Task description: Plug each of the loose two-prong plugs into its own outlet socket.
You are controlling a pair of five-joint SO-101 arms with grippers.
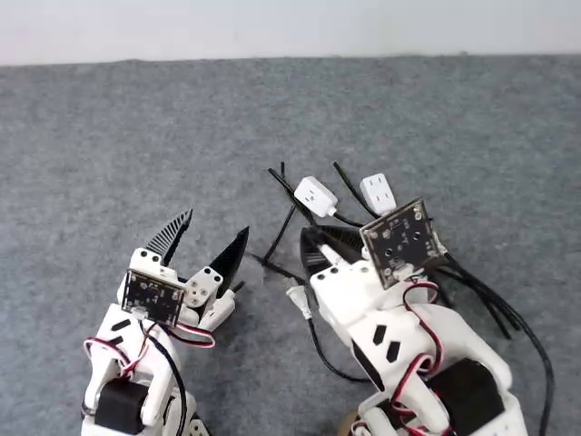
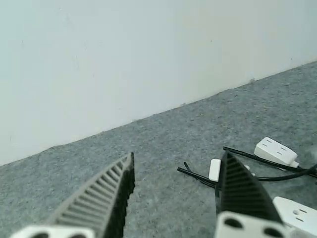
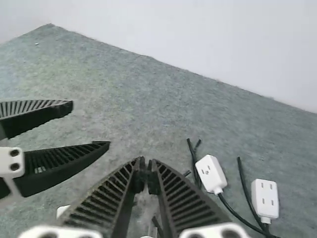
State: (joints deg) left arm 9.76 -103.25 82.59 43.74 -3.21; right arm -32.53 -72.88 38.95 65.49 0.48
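Note:
Two white outlet sockets [image 1: 315,195] [image 1: 377,191] lie side by side on the grey carpet, each on a black cord; they are also visible in the right wrist view [image 3: 210,173] [image 3: 265,198]. A small white two-prong plug [image 1: 297,300] on a black cable lies between the arms, apart from the sockets. My left gripper [image 1: 216,223] [image 2: 179,157] is open above bare carpet, left of the plug, with nothing between its fingers. My right gripper [image 1: 313,243] [image 3: 146,166] is shut, its tips meeting just short of the nearer socket.
Several black cords [image 1: 490,304] trail from the sockets past the right arm toward the front right. A pale wall [image 1: 290,27] bounds the carpet at the back. Open carpet [image 1: 118,145] stretches across the left and back.

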